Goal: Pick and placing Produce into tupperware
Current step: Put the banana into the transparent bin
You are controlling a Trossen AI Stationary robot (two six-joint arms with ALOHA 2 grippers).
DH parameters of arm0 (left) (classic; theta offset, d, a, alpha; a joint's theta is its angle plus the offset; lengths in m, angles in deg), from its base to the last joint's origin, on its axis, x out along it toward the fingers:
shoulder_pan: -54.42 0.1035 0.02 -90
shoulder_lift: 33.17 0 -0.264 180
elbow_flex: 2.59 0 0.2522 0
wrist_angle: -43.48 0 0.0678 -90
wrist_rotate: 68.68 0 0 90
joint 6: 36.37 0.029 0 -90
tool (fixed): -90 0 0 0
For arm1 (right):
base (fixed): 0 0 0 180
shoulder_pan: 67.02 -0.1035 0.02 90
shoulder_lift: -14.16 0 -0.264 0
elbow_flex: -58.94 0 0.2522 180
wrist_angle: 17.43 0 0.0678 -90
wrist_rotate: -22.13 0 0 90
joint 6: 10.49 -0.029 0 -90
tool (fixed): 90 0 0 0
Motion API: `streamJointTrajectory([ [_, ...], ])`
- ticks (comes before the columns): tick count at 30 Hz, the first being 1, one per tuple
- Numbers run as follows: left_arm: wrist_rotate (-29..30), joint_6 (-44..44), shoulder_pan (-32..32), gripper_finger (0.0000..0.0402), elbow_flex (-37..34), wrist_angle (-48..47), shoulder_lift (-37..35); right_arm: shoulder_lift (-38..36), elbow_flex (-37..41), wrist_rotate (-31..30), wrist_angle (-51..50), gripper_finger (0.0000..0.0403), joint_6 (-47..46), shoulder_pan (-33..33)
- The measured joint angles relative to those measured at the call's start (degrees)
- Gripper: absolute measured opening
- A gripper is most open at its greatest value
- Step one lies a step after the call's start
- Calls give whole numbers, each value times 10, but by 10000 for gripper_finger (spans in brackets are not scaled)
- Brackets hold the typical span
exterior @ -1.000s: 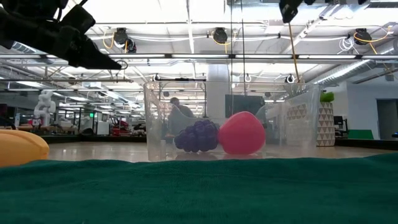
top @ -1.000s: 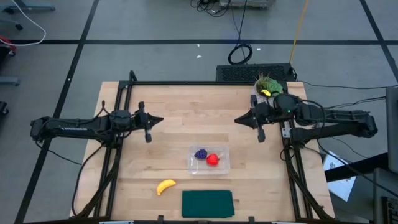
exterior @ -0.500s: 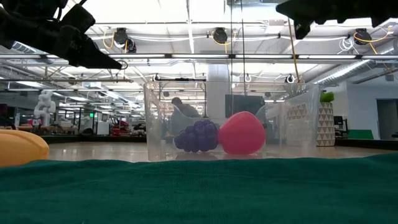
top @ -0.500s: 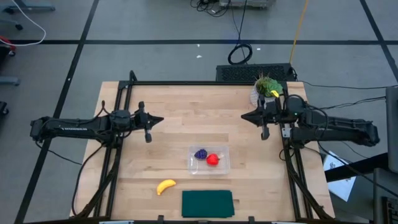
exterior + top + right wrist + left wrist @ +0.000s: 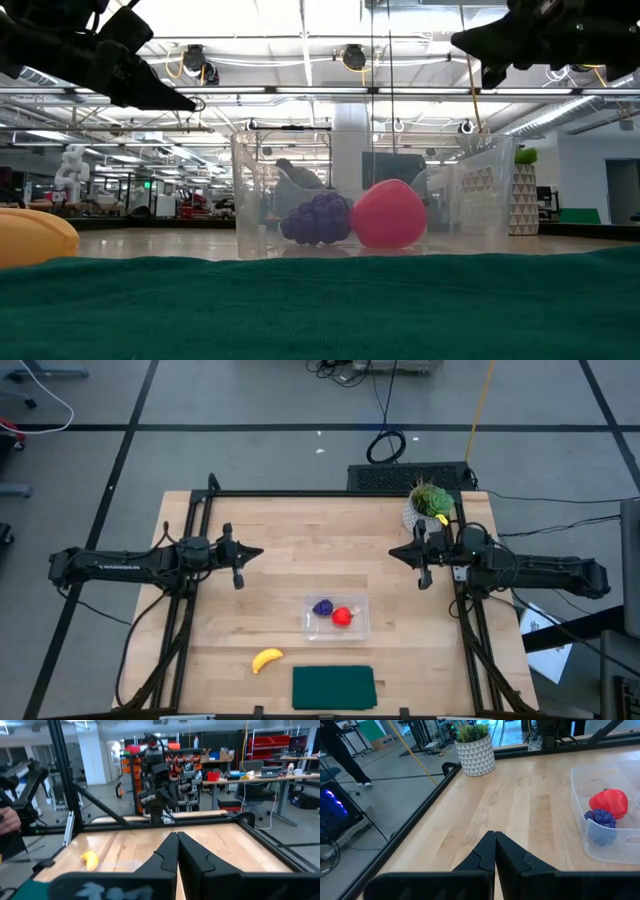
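From above, the banana (image 5: 266,659) lies bare on the table (image 5: 290,545), near the front edge on the left-arm side, just beside the dark green mat (image 5: 333,687) and a little apart from the tupperware (image 5: 337,616). Its long axis runs roughly crosswise to the table, tilted a bit. The left gripper (image 5: 246,554) hangs well back from it with fingers pressed together; the right gripper (image 5: 407,553) is also pressed together, near the potted plant (image 5: 428,501), and clearly farther off (so the left arm looks the better placed for the reach, coming forward and slightly inward). The tupperware holds the grape cluster (image 5: 322,607) and the strawberry (image 5: 342,616), side by side.

At table height, the banana (image 5: 35,238) shows at the left edge behind the mat (image 5: 320,305), outside the clear tub (image 5: 370,195), inside which the grapes (image 5: 316,219) and strawberry (image 5: 387,215) touch or nearly touch.

From the left wrist, its own fingers (image 5: 507,855) meet in a closed wedge; the tub (image 5: 607,810) with both fruits is ahead, the banana out of view.

From the right wrist, closed fingers (image 5: 187,857) again; the banana (image 5: 90,860) sits far across the table, beyond reach without a long sweep, so two of three pieces seem done
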Motion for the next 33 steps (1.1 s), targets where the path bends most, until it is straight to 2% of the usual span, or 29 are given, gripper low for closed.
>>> streamJointTrajectory([
  [8, 0, 1, 0, 8, 0, 0, 0, 1, 28, 0, 18, 0, -7, -6],
  [18, 0, -2, 0, 8, 0, 0, 0, 0, 28, 0, -30, 0, 32, -38],
  [33, 0, -4, 0, 8, 0, -1, 0, -62, 28, 3, -44, 0, 45, -47],
])
